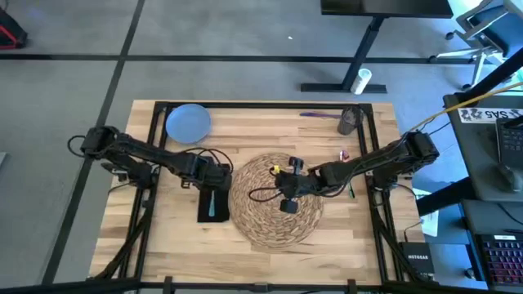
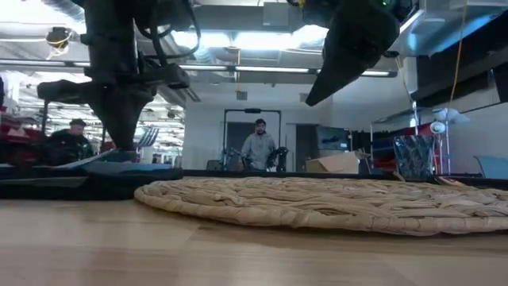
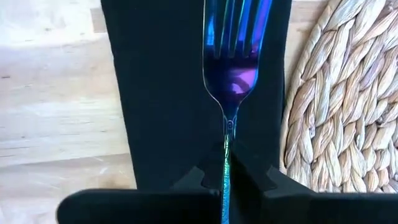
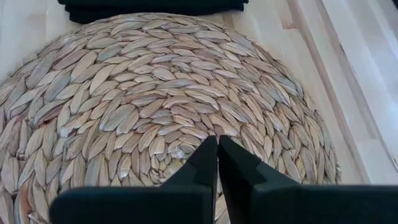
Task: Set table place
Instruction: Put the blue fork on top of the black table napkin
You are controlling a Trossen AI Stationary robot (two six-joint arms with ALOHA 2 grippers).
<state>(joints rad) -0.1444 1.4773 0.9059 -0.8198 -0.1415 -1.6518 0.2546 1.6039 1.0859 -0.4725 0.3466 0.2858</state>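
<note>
Near edge: woven placemat (image 1: 274,200) at table (image 1: 122,237) centre-front. Right gripper (image 4: 217,163) hovers over placemat middle, fingers pressed together, holding nothing. At placemat's 9 o'clock, just beside: black napkin (image 1: 213,204). Left gripper (image 3: 227,180) above napkin, fingers clamped on handle of iridescent fork (image 3: 235,68), tines over napkin. Far: blue plate (image 1: 189,122) at 11 o'clock, grey cup (image 1: 350,120) at 1 o'clock, purple-handled cutlery (image 1: 319,114) beside cup.

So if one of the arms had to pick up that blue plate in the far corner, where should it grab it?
Probably by the rim. The blue plate lies flat on the table, so a pincer would come from above and close over its edge. The near-right rim, facing the left pincer, looks easiest; black frame bars run by its far and left sides.
</note>
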